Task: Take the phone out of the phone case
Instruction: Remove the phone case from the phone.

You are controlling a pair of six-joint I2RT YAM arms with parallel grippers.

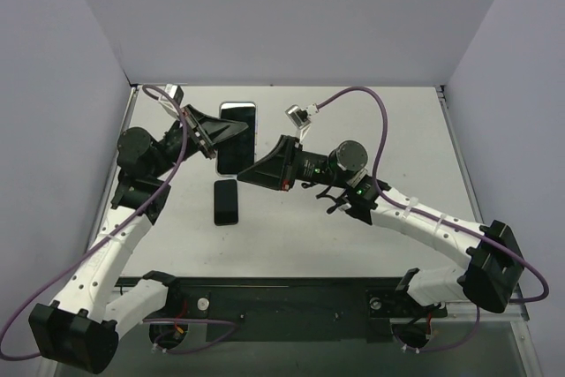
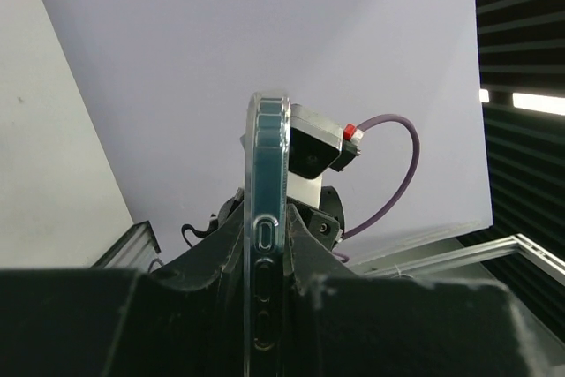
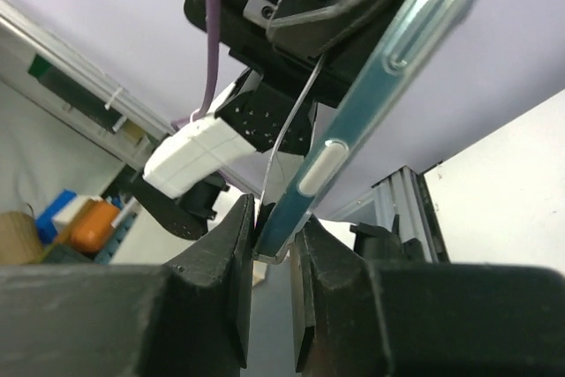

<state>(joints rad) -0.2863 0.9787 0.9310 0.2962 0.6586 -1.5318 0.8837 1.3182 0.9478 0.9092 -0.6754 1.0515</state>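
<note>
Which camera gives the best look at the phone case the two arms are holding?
The top external view: the phone case shows its flat face there, held between the left gripper and right gripper. Both wrist views show only its thin clear edge with side buttons, upright in the left one, slanted in the right.

Right gripper (image 3: 274,237) pinched closed on the lower end of the phone case (image 3: 353,125). Case seen edge-on, tilting up to the right. Two side buttons (image 3: 320,168) visible. Purple cable (image 3: 212,33) behind, upper left.
</note>
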